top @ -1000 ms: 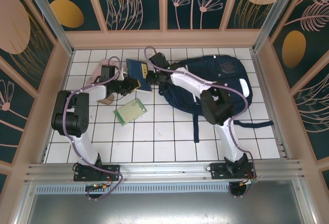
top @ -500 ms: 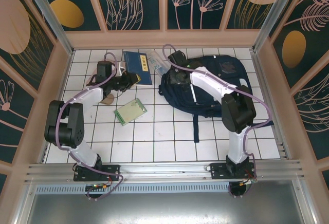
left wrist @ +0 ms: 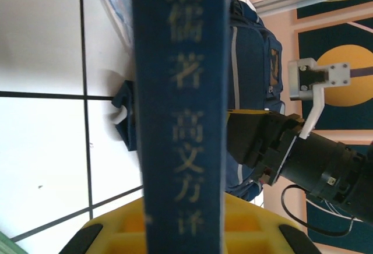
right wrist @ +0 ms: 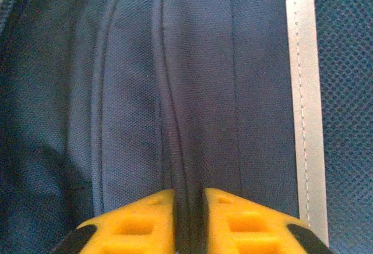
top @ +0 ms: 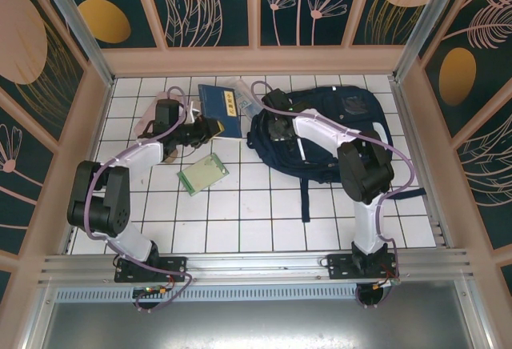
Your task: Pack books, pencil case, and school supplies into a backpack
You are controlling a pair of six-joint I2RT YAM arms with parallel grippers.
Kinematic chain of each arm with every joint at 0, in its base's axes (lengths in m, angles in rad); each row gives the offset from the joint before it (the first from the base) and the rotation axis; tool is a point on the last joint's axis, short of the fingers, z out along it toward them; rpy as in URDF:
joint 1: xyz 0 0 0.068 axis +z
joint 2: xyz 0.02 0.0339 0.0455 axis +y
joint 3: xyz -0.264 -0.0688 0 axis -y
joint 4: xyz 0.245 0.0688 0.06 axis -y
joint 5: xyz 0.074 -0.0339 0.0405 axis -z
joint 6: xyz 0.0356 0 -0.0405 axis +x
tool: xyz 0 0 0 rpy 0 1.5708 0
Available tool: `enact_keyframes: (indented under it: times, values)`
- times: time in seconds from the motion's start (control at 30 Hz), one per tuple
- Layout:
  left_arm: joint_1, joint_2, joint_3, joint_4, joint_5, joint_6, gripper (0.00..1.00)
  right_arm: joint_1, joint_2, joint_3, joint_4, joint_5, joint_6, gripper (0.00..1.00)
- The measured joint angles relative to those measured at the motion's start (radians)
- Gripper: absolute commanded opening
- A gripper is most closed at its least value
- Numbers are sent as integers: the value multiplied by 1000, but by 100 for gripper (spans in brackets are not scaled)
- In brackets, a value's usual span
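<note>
My left gripper (top: 208,128) is shut on the near edge of a dark blue book with gold lettering (top: 220,107), held left of the backpack. In the left wrist view the book (left wrist: 180,91) rises edge-on between the yellow fingers (left wrist: 183,222), with the backpack (left wrist: 252,62) behind it. The large navy backpack (top: 336,133) lies at the back right. My right gripper (top: 276,129) is at its left edge, shut on a fold of its fabric (right wrist: 189,207), beside a white reflective stripe (right wrist: 303,91). A pale green notepad (top: 202,174) lies on the tiles.
A clear packet (top: 242,93) lies right of the book near the back wall. A tan scrap (top: 168,155) sits under the left forearm. Backpack straps (top: 306,197) trail toward the near edge and right. Wooden walls close in the white tiled floor (top: 240,221).
The right gripper left the book's right side, moved onto the backpack's left edge and came slightly nearer. The left gripper kept the book, shifting it a little.
</note>
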Motion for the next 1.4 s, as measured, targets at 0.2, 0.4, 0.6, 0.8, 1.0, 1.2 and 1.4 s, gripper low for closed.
enact_keyframes:
  times: [0.2,0.4,0.6,0.8,1.0,1.2,1.4]
  values:
    - [-69,-19,-2,48,-26,-47,0,-6,-23,-10,11,-3,-19,0]
    - [-149,-19,-7,115,-79,-116,0,-20,-133,14,-40,-12,-34,0]
    - [-230,10,-9,250,-131,-217,0,-78,-233,59,-85,-63,-37,0]
    - [-353,135,32,337,-185,-296,0,-144,-293,103,-108,-171,-29,0]
    - [-452,275,116,394,-229,-364,0,-222,-344,110,-107,-317,2,0]
    - [-537,409,295,417,-262,-389,0,-284,-382,109,-107,-425,32,0]
    - [-603,552,498,424,-262,-393,0,-314,-397,102,-103,-479,54,0]
